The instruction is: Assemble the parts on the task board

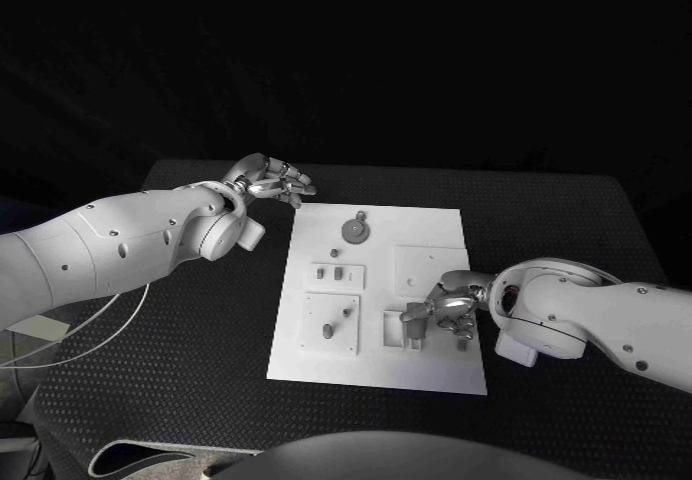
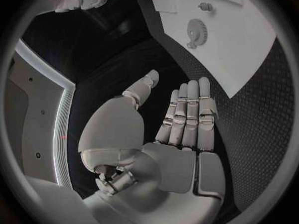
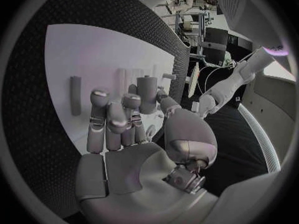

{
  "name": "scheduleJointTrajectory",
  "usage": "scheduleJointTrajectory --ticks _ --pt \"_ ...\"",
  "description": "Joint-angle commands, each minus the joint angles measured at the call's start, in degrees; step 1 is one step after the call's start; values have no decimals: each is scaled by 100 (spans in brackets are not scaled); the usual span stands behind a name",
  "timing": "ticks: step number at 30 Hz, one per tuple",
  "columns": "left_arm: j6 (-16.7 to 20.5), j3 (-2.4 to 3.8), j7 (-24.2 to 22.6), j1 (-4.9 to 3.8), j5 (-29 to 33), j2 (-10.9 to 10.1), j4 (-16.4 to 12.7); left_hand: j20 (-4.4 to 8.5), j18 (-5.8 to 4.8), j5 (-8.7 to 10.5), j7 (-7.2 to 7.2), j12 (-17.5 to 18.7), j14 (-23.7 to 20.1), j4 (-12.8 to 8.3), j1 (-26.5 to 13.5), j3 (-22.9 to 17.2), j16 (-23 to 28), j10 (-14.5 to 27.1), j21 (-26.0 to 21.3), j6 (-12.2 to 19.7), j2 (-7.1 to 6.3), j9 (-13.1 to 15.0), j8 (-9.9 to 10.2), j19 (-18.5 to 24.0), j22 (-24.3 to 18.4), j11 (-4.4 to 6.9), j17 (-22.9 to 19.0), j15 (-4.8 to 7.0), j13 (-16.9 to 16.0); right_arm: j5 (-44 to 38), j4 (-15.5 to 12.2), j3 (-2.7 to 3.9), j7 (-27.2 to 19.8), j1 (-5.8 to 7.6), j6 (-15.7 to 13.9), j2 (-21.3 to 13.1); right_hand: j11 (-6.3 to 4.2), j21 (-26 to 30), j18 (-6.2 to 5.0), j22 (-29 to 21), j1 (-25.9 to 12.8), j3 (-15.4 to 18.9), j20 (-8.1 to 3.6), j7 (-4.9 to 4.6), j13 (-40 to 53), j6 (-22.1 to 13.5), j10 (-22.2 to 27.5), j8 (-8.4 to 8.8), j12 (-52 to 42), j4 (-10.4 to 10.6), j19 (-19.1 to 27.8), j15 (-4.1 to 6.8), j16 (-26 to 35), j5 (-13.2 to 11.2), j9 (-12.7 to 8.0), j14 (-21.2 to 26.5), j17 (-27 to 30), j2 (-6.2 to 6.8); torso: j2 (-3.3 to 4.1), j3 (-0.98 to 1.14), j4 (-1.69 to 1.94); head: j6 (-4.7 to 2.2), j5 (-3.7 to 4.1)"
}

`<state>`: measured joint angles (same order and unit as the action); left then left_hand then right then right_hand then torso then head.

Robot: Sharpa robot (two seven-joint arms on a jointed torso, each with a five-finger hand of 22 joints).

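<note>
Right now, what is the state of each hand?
Left hand: open, fingers straight, holding nothing.
Right hand: over the task board; whether it holds a part cannot be told.

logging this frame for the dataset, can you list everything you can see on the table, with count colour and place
table: one, black, textured, under everything
task board: one, white plate, middle of the table
gear: one, grey, far part of the board
small parts: several, grey, in raised white holders on the near half of the board; exact count unclear
peg: one, grey, upright at the right hand's fingertips; whether it is gripped is unclear
cable: one, white, at the table's left edge
left hand: silver, fingers apart, holding nothing, beyond the board's far left corner
right hand: silver, over the board's near right part
</note>
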<state>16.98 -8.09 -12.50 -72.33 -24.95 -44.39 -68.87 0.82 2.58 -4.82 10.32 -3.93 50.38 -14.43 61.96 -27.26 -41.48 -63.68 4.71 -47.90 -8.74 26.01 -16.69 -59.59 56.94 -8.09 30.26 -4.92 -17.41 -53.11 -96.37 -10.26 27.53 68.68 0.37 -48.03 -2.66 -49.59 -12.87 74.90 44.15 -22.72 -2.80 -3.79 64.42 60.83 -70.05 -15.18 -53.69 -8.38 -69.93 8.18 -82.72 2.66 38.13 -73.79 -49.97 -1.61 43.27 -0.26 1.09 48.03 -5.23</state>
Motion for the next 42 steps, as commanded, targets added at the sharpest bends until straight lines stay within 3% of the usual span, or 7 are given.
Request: scheduleJointTrajectory --ticks 1,10,26,42 --pt "-77 3 -28 -4 35 18 -20 4 108 -31 40 -3 43 28 -74 -5 32 -9 -26 -11 -4 -6 4 -14 10 16 8 8 -6 25 102 -3 24 -2 215 115 10 -14 -213 89 23 -823 17 -6 10 55 -30 1 40 -789 -39 43 -16 17 1 9 10 -96 0 -2 -2 0 2" --pt "-78 3 -22 -4 35 6 -29 2 106 -23 46 -2 42 40 -90 -2 37 -7 -28 -16 -4 -6 2 -13 11 14 14 6 -5 25 343 -35 37 -5 289 431 12 -8 -213 88 -14 -841 17 -8 12 49 -26 13 51 -785 -34 41 -10 17 -3 11 14 -95 3 6 8 21 -11" --pt "-91 3 -9 -5 35 -3 -30 1 106 8 54 -1 40 70 -128 7 50 -2 -32 -10 -9 -10 6 -8 13 12 27 4 -4 21 387 -48 44 -12 553 539 15 0 -213 87 -89 -861 22 -12 18 49 -22 27 65 -770 -29 38 -4 17 -9 13 20 -88 2 7 -1 56 -46" --pt "-96 3 -8 -5 35 -7 -30 1 107 12 55 -1 39 77 -131 5 54 0 -34 -8 -9 -11 7 -6 14 13 33 4 -4 -17 489 -51 81 -51 451 585 18 5 -213 88 -191 -877 28 -14 27 52 -20 42 80 -742 -27 35 4 17 -13 13 26 -37 2 7 4 66 -53"
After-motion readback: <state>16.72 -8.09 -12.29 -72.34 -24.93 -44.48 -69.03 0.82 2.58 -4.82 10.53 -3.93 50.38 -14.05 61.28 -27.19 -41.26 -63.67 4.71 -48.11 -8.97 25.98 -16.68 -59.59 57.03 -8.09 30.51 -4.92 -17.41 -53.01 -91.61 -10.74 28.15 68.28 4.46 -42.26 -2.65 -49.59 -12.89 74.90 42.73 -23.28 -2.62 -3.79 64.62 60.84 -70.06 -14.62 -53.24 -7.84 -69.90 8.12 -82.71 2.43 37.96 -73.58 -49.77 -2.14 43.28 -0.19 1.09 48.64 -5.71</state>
